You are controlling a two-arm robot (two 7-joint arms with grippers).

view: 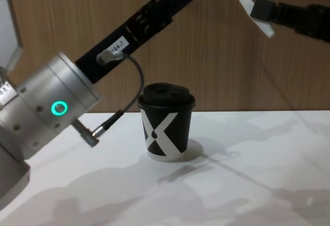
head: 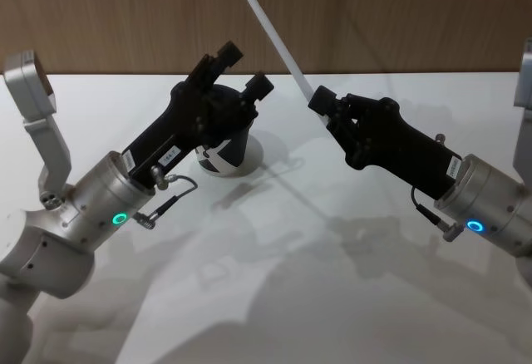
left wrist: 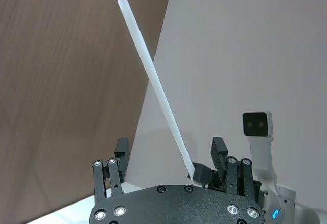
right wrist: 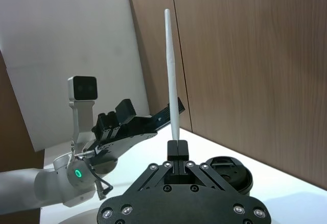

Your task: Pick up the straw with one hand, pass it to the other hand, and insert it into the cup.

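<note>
Head view: the right end effector (head: pixel 320 98) is clamping the lower end of the straw (head: pixel 270 27) right of centre, and the straw is slanting up-left out the top edge. The left end effector (head: pixel 245 69) is gaping open just left, above the cup (head: pixel 218 163) on the surface (head: pixel 332 297). Left wrist view: the straw is rising between those spread fingers. Chest view: the cup is standing upright at centre, with the straw's end high at upper right.

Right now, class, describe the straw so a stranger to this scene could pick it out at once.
Above the white table, find the right tool, raised before the wooden wall. It clamps the straw, which slants upward. Nothing else is thin, straight and white: the cup is squat and black, and the open left tool holds nothing.
</note>
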